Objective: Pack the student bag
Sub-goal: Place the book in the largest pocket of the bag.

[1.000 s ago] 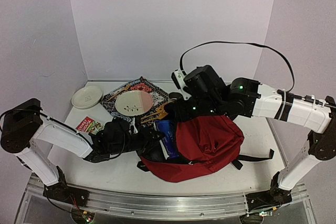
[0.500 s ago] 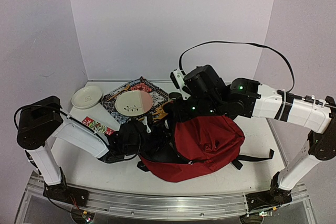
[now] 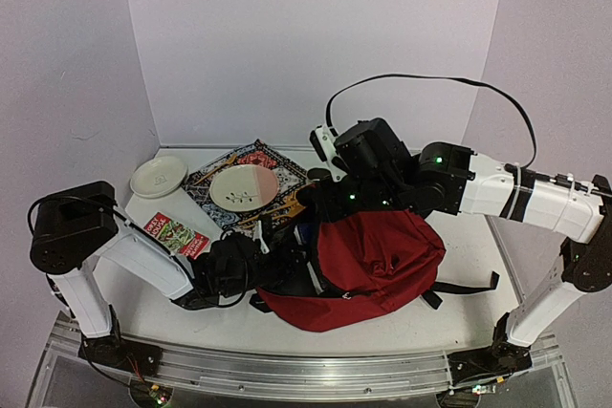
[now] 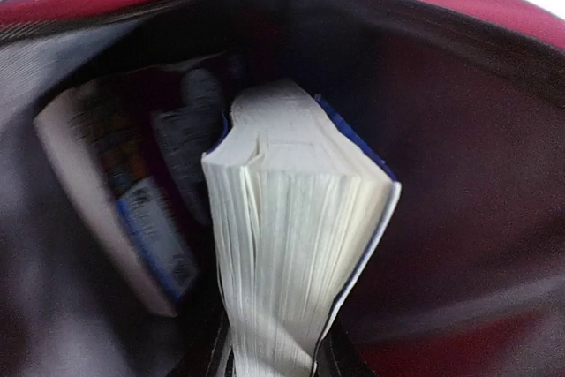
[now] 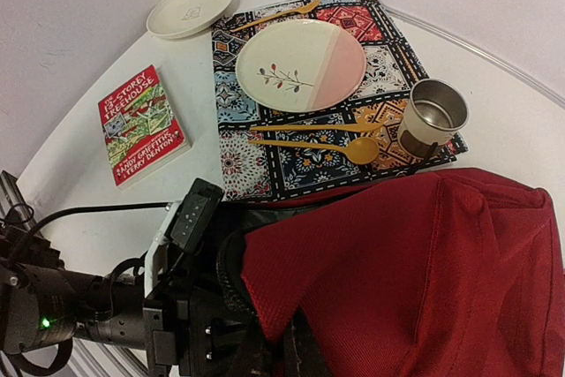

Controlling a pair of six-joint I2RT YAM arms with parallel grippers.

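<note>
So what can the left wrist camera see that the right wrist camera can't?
Only left wrist: a thick book with white pages, and a blurry book beside it. Only right wrist: a red book, a pink-and-white plate, a small white plate and a metal cup. Both: the red student bag and a patterned cloth.

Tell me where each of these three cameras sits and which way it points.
Top view: high behind the bases, looking down; left arm and right arm meet at the red backpack.
Left wrist: inside the backpack's mouth, facing a thick book pinched by the left gripper.
Right wrist: above the backpack's lifted edge, facing a plate and red paperback; the left arm shows.
Shared: top and right wrist both show plate, paperback, backpack.
</note>
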